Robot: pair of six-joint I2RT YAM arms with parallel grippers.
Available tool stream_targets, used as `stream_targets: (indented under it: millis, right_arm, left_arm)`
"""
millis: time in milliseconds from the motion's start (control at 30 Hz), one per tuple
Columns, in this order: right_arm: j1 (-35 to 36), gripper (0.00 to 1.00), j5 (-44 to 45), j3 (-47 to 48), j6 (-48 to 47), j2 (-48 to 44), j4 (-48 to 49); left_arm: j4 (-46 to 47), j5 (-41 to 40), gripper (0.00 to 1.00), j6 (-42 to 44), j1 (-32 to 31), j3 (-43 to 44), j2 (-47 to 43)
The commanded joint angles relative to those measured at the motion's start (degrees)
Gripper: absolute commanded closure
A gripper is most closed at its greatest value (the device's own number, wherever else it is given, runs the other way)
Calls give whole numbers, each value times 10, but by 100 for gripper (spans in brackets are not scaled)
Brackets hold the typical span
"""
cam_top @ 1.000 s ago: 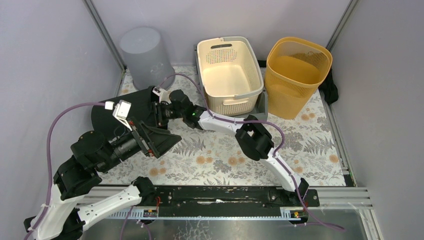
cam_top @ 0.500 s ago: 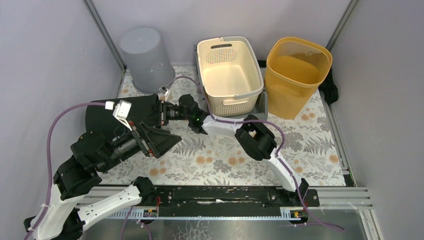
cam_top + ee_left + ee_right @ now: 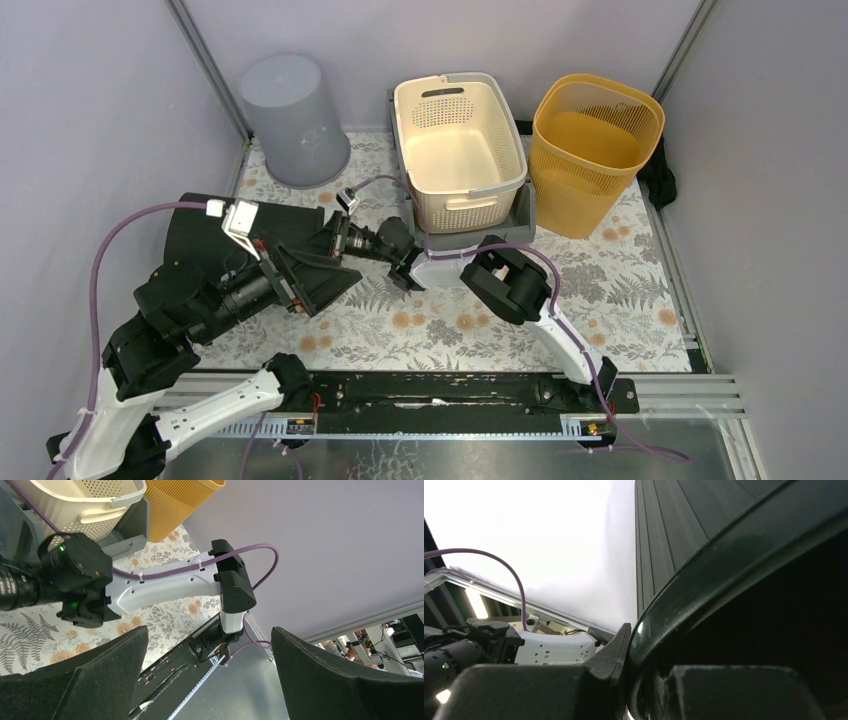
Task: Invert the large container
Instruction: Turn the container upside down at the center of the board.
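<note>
1. Right gripper is clamped shut on the rim of the black container.
2. Left gripper is held wide open, empty.
3. Black container is lying tilted on its side at left; inversion is judged unfinished.

Black container, grey bin, cream basket, orange hamper, fern-patterned mat.

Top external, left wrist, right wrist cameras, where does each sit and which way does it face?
Top external: above and behind the robot, looking down on both arms and the black ribbed plastic bin lying sideways.
Left wrist: on the left arm, looking out through the open left claw toward the right arm.
Right wrist: on the right arm, close up on the right claw, shut on that bin's rim.
Shared: top and left wrist both show the right arm.
</note>
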Motion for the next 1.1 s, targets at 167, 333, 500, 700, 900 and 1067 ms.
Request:
stream_targets:
  millis: [167, 333, 500, 700, 900, 1067]
  right_arm:
    - [26, 100, 128, -94, 58, -8, 266]
    - [28, 99, 138, -144, 41, -14, 270]
    - [28, 90, 139, -176, 38, -16, 268]
    - [28, 68, 139, -222, 31, -22, 268]
    - [27, 54, 138, -255, 25, -20, 268]
    - [26, 49, 140, -289, 16, -21, 268]
  left_arm:
    - [20, 13, 0, 3, -1, 7, 3]
    - [27, 14, 0, -2, 0, -12, -5]
    - [33, 15, 0, -4, 0, -23, -6]
    - [37, 15, 0, -4, 0, -26, 0]
    - [49, 20, 0, -10, 0, -36, 1]
    - [51, 20, 0, -11, 0, -39, 1]
